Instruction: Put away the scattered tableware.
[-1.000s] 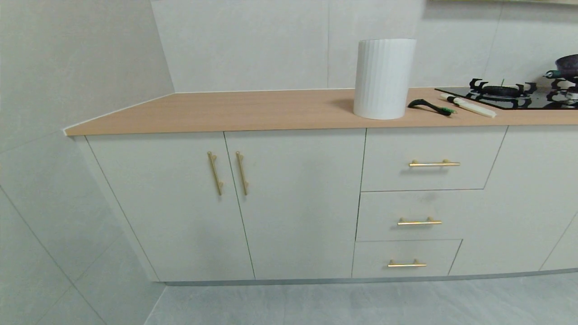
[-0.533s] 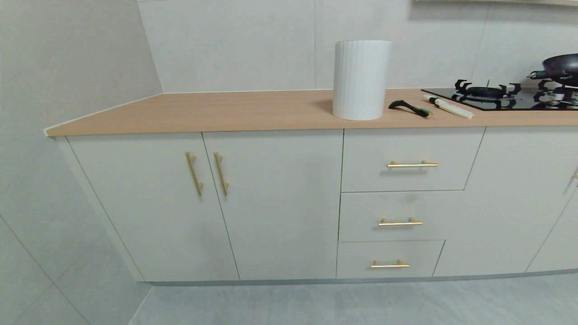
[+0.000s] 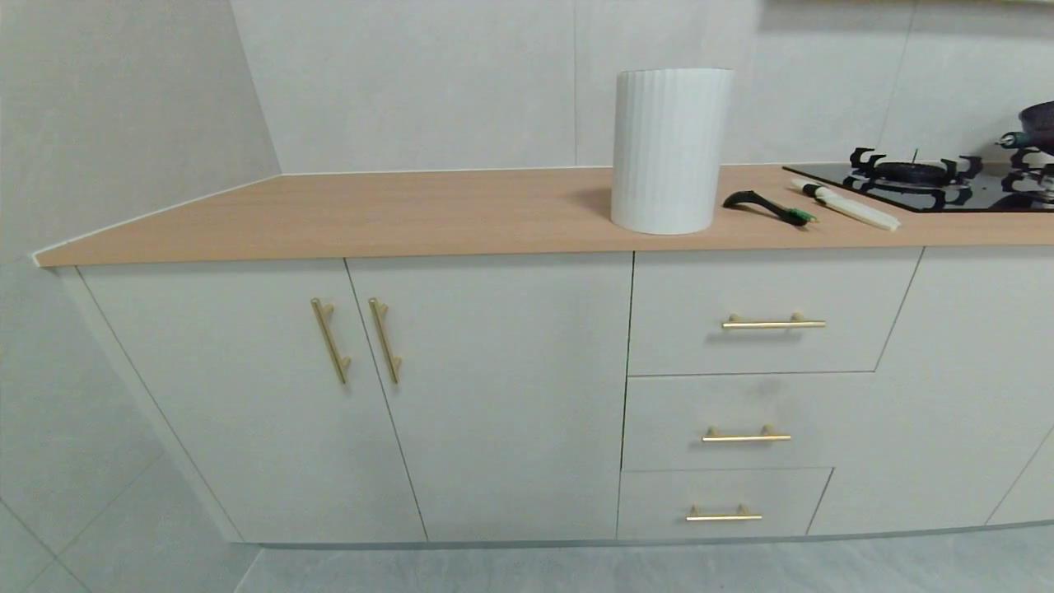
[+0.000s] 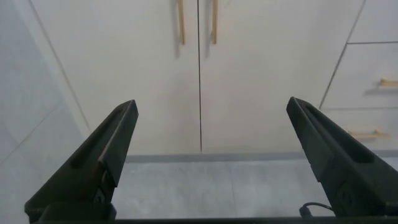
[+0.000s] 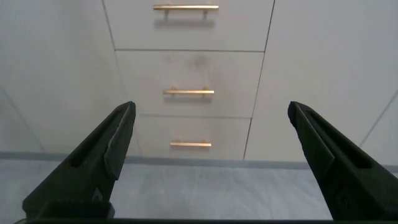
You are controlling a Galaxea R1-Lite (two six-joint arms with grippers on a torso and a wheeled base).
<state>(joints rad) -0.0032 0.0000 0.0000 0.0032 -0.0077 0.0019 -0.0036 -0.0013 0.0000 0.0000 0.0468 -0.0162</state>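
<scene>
A tall white ribbed holder [image 3: 669,149] stands on the wooden counter [image 3: 395,212]. Just right of it lie a black-handled utensil [image 3: 769,207] and a long white utensil [image 3: 850,207], side by side near the stove. My left gripper [image 4: 211,107] is open, low down in front of the two cabinet doors [image 4: 199,74], holding nothing. My right gripper [image 5: 211,109] is open too, low before the stack of drawers [image 5: 186,81], with nothing between its fingers.
A black gas stove [image 3: 922,177] with pan supports sits at the counter's right end, a dark pan [image 3: 1036,119] on it. Below the counter are two doors with gold handles [image 3: 356,339] and three drawers [image 3: 753,371]. A tiled wall closes the left side.
The whole head picture has shifted: the camera has moved, and the cabinet now looks closer and larger. The holder and the two utensils keep their places on the counter.
</scene>
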